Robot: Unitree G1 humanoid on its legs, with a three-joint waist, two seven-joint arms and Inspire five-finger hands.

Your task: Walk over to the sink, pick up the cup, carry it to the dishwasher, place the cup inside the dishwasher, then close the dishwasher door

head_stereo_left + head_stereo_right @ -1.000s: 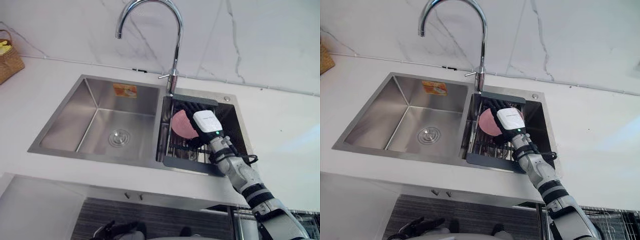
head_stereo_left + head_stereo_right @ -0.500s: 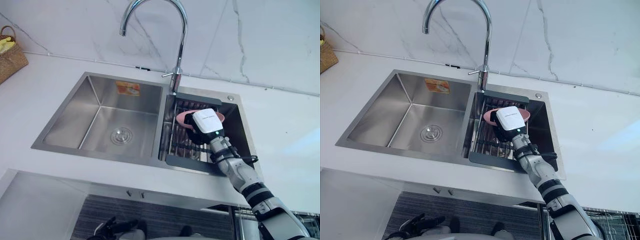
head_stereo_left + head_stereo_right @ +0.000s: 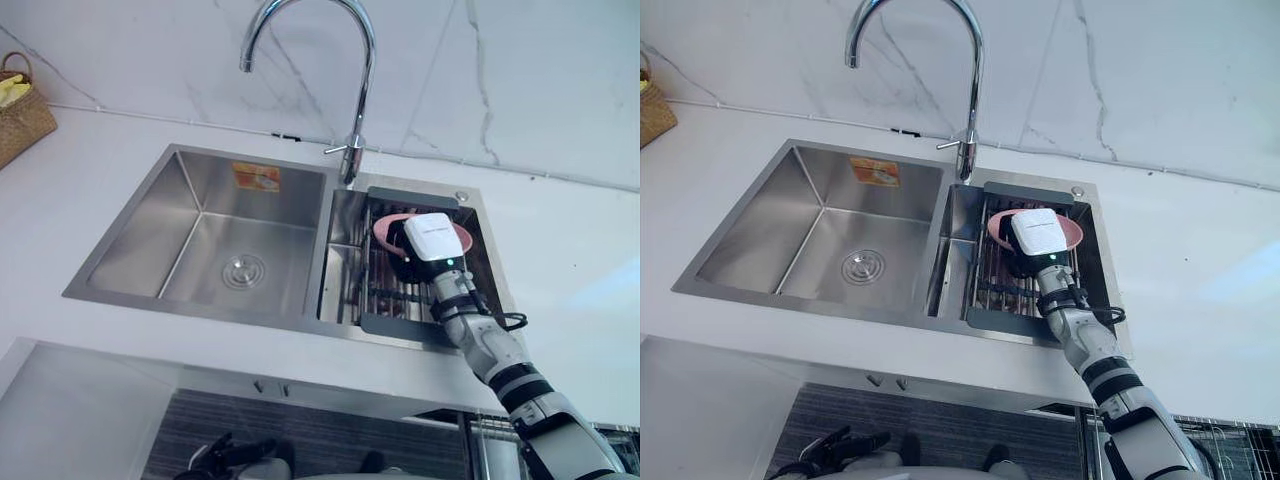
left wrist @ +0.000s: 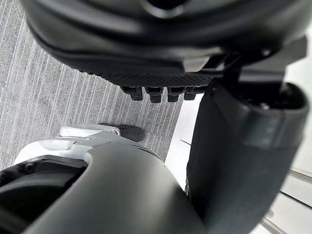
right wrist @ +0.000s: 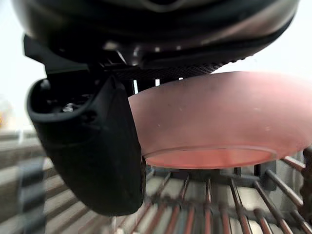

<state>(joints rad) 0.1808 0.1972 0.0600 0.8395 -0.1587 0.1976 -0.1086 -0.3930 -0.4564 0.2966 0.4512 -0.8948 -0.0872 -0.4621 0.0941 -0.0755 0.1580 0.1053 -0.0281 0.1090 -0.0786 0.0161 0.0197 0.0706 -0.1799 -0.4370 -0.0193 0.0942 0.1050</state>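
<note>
Sink rack (image 3: 388,298): R hand (image 3: 432,238) clamped on pink bowl (image 3: 387,229), thumb at rim.

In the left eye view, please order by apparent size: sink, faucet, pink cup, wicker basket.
1. sink
2. faucet
3. pink cup and wicker basket, unranked: the right hand covers part of the cup, the frame cuts the basket.

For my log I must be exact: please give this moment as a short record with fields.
cup: pink, held just above the rack bars
right hand: closed on the cup, thumb against its side
rack: in the right basin of the sink
faucet: behind the sink, between the two basins
left hand: low, above the grey floor
</note>
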